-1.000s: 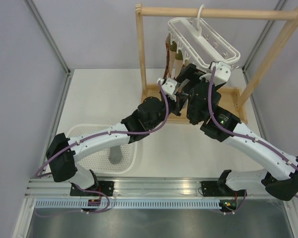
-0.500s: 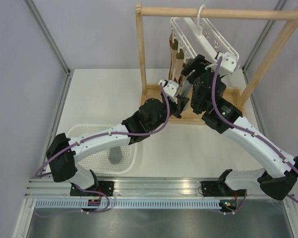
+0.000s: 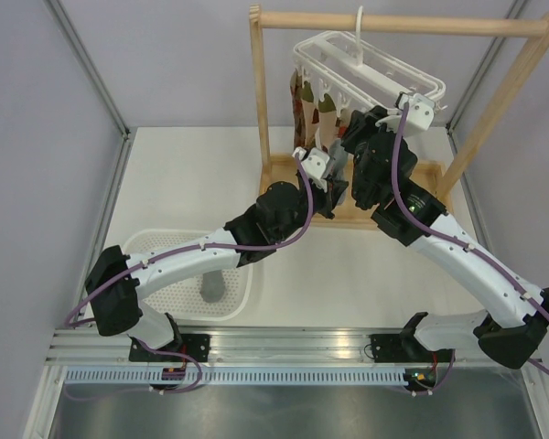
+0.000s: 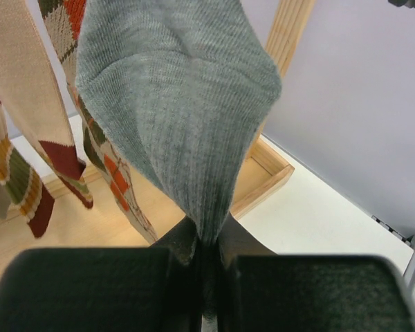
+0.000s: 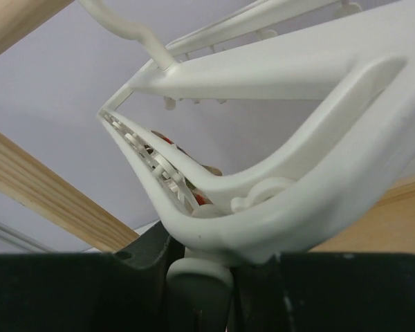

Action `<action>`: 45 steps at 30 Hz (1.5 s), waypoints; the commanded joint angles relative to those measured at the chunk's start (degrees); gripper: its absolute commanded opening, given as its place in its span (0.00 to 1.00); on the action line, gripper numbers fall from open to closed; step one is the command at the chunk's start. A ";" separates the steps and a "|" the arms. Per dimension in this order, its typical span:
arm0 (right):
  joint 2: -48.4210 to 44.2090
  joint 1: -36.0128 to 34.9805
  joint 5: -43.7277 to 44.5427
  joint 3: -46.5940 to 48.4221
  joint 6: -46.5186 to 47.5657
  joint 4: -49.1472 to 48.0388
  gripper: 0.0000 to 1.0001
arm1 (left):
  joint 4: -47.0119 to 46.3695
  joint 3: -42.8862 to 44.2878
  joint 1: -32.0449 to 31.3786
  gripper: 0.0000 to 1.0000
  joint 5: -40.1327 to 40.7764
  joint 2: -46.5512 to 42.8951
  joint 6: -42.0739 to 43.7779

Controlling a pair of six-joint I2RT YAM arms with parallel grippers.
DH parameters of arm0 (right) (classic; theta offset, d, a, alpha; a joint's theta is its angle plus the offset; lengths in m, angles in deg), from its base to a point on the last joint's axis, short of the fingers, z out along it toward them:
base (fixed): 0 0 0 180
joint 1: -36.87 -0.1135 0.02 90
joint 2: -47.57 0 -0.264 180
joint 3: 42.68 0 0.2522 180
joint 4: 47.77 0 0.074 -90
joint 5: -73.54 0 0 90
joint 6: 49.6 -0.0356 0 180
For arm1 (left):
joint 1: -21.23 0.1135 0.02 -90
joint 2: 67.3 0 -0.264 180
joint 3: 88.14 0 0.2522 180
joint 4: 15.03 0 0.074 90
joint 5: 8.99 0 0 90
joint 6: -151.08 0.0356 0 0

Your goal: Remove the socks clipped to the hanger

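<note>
In the left wrist view a plain grey sock (image 4: 180, 104) hangs down into my left gripper (image 4: 206, 242), which is shut on its lower end. Patterned argyle and striped socks (image 4: 100, 155) hang beside it on the left. From above, my left gripper (image 3: 334, 169) sits below the socks (image 3: 304, 101) that hang from the white hanger (image 3: 366, 69). My right gripper (image 3: 361, 123) is up at the hanger's near edge. In the right wrist view the hanger frame (image 5: 297, 159) fills the picture, and my right gripper (image 5: 200, 270) is closed on a white clip just under it.
The hanger hooks over the top rail of a light wooden rack (image 3: 393, 23), whose tray base (image 3: 430, 178) lies behind both arms. A white perforated basket (image 3: 165, 274) at the front left holds one grey sock (image 3: 213, 288). Grey walls close in both sides.
My right gripper rose to the hanger's near edge and its jaws closed on a clip. The hanger swung to the left. The left gripper kept its grip on the grey sock.
</note>
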 commanded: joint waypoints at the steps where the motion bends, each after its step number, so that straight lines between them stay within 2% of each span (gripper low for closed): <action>1: -0.66 0.34 -0.22 1.51 1.23 0.21 0.04 | -1.32 0.05 -0.38 0.02 -0.64 -1.11 0.75; 3: -0.83 0.34 -0.31 1.42 1.05 0.38 0.12 | -1.24 -0.04 -0.38 0.02 -0.46 -1.11 0.84; 4: -0.92 0.26 -0.40 1.42 1.14 0.47 0.21 | -1.24 -0.12 -0.29 0.02 -0.29 -1.28 0.93; 5: -0.92 0.34 -0.57 1.33 1.14 0.82 0.47 | -1.15 -0.12 -0.29 0.02 0.15 -1.20 0.93; 7: -1.36 0.34 -1.01 1.24 1.23 1.96 0.70 | -0.71 -0.21 -0.38 0.02 0.85 -1.37 1.19; 10: -2.76 0.34 -1.54 0.02 1.31 3.02 0.75 | -0.01 -0.47 -0.29 0.02 2.61 -1.63 1.10; 14: -6.01 0.34 -3.47 -3.58 2.37 3.28 0.78 | 0.78 -1.79 0.32 0.02 2.88 -3.30 -0.12; 18: -11.01 0.34 -3.39 -8.77 3.51 4.34 0.79 | 0.87 -6.44 3.04 0.02 1.56 -6.46 -4.51; 23: -16.90 0.34 -2.95 -15.00 4.83 5.22 0.79 | 0.96 -11.72 4.81 0.02 2.26 -11.12 -6.01; 29: -22.71 0.26 -1.36 -21.33 4.57 7.06 0.79 | 2.28 -22.51 8.32 0.02 2.79 -20.08 -10.23; 36: -27.64 0.34 0.39 -29.42 1.15 9.34 0.80 | 11.32 -31.32 12.80 0.02 5.25 -32.64 -11.90; 41: -30.45 0.69 0.83 -35.65 -2.54 9.61 0.81 | 22.11 -37.72 18.24 0.02 5.60 -45.72 -16.20; 45: -31.59 2.01 -0.30 -39.53 -5.71 9.61 0.82 | 31.26 -40.20 20.27 0.02 8.06 -52.15 -20.41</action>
